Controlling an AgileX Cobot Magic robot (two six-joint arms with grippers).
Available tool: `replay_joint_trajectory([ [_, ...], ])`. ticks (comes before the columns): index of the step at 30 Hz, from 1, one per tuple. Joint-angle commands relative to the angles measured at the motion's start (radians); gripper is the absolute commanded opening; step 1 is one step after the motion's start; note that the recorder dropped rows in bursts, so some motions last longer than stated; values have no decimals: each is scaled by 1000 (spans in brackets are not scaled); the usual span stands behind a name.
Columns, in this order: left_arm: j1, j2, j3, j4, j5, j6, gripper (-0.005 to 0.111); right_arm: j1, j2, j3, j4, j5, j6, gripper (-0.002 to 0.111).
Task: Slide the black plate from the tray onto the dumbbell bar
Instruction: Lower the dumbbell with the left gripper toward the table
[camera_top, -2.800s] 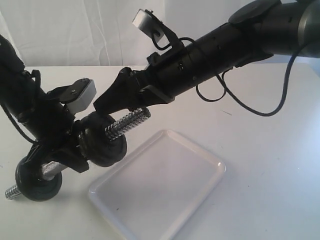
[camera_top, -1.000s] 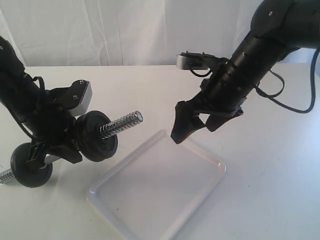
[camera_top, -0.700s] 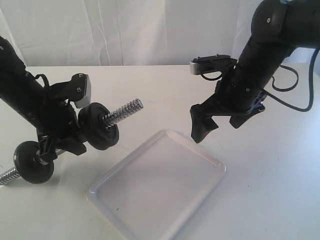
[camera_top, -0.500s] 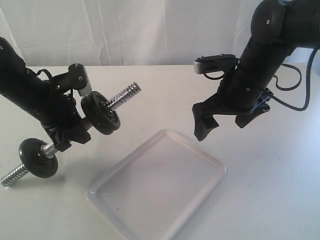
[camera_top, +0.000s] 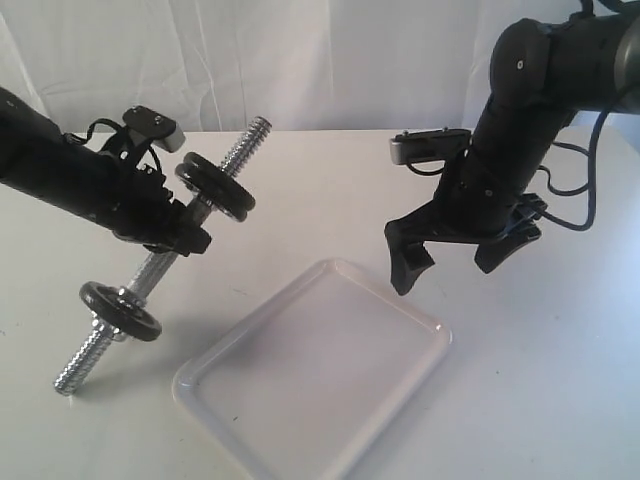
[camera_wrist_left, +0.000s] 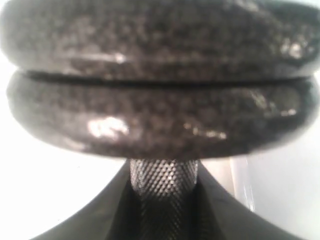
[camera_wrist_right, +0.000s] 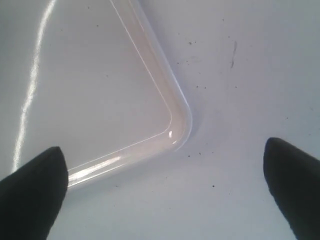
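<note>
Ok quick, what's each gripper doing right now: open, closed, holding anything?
The left gripper is closed on the dumbbell bar.
The right gripper is open and empty, over a corner of the tray.

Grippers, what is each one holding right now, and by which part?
The left gripper holds the dumbbell bar by its knurled middle, just below the two stacked plates. The right gripper is open and holds nothing.

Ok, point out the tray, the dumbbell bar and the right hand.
tray (camera_top: 310, 375), exterior view, bare floor of the tray.
dumbbell bar (camera_top: 151, 272), exterior view, middle of the rod.
right hand (camera_top: 445, 272), exterior view, midway between its fingertips.
</note>
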Motion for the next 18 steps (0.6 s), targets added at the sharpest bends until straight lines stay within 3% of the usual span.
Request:
replay_joint_trajectory([
  [1,-1,-32,-39,-137,7,-2,0,-9,4,2,-12,10,3,105],
  [15,-1,-20,-39,-137,36,53,0,-9,4,2,-30,1,46,104],
  [18,-1,-20,-39,-137,49,69,0,-9,4,2,-30,-8,41,89],
])
